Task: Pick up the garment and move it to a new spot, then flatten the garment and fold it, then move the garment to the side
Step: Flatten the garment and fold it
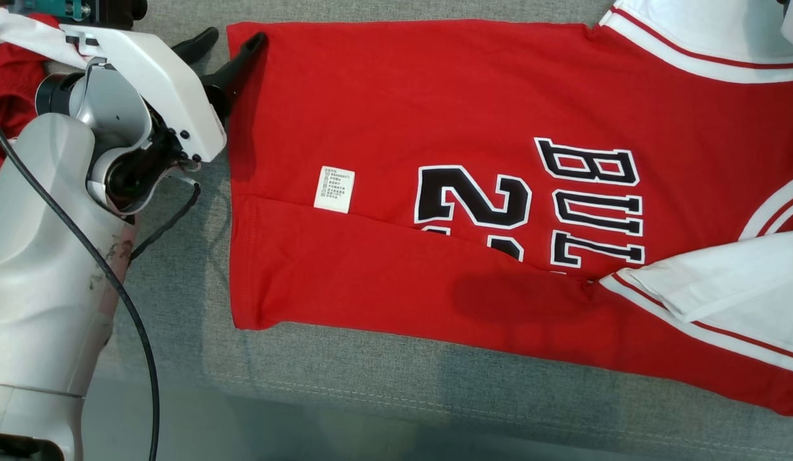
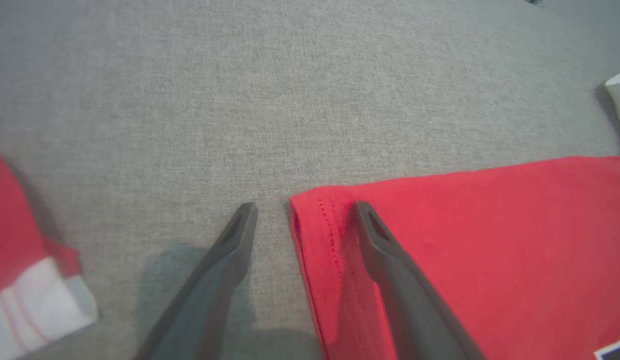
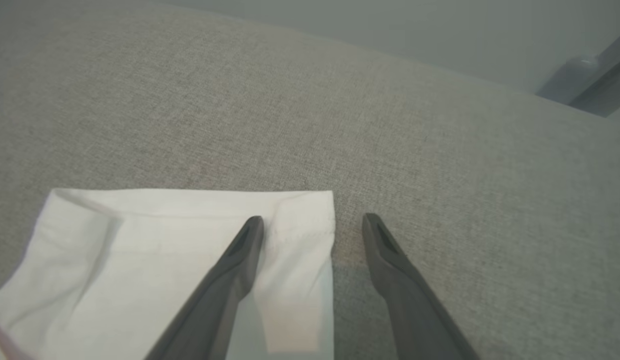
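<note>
Both end effectors gape, gripping nothing: left end effector (image 2: 304, 210) straddles the hem corner (image 2: 315, 220) of the red garment (image 1: 396, 96), right end effector (image 3: 312, 220) the white sleeve (image 3: 139, 240) edge. Garment lies flat mid-worktop (image 1: 370, 384). I fear a close catching one layer only, dragging the fold askew.

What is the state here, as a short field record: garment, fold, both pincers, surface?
garment: red jersey, spread on the grey cushion
fold: near long edge turned up over part of the black print; care label exposed
left pincer: open, straddling the hem corner, one finger over red cloth, one over cushion
right pincer: open, straddling the edge of a white sleeve
extra: second red-and-white cloth at far left
</note>
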Robot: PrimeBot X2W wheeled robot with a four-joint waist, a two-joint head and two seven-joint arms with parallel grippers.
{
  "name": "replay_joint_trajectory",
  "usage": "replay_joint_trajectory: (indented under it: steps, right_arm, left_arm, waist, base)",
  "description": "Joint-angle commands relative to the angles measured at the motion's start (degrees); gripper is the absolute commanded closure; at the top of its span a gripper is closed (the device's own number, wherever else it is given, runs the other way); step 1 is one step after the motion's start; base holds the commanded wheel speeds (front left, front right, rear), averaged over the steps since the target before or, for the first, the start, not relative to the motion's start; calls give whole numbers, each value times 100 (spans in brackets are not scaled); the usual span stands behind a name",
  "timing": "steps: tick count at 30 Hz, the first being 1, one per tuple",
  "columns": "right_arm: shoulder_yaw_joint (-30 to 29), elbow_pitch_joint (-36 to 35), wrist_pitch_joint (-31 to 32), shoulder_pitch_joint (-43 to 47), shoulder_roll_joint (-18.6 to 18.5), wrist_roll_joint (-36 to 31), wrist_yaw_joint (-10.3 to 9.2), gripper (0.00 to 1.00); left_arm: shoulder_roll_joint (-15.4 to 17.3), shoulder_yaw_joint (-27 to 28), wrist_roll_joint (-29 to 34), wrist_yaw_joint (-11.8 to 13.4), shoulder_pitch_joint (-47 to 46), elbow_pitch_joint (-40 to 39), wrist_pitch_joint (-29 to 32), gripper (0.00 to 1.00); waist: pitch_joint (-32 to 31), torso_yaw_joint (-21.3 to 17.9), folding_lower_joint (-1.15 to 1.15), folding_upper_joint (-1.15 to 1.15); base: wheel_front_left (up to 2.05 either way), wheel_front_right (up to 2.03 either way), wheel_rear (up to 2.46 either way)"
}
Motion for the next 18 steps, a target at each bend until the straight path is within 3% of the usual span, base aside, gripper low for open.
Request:
replay_joint_trajectory:
  steps: [1,3,4,5,6,7,8,18]
  right_arm:
    - [84,-62,25,-17,23,77,18,0]
    - [190,-30,34,-66,30,149,18,0]
    - [243,-19,31,-82,34,192,18,0]
    - [292,-4,18,-98,33,228,18,32]
    - [337,13,7,-115,32,266,18,50]
    - [383,25,-8,-131,30,303,18,50]
    - [419,38,-35,-143,28,345,18,100]
    - [609,-148,-646,-33,-255,849,18,100]
  left_arm:
    - [313,83,-75,-34,-119,-28,109,0]
    - [329,21,-163,-37,-146,-13,199,0]
    - [330,-23,-222,-38,-150,-18,256,6]
    - [335,-72,-280,-39,-152,-33,310,38]
    - [348,-116,-334,-39,-154,-65,336,74]
    - [360,-146,-387,-40,-155,-92,345,100]
    - [380,-180,-423,-40,-157,-113,348,100]
    - [563,-338,-771,-41,-25,-371,-19,100]
  waist:
    - [9,-13,0,0]
    - [17,-17,0,0]
    - [15,-17,0,0]
    - [10,-13,0,0]
    - [11,-11,0,0]
    - [11,-5,0,0]
    - [11,0,0,0]
    - [-75,19,0,0]
  base:
    - [0,0,0]
    - [0,0,0]
    - [0,0,0]
    - [0,0,0]
    - [0,0,0]
    - [0,0,0]
    - [0,0,0]
    - [0,0,0]
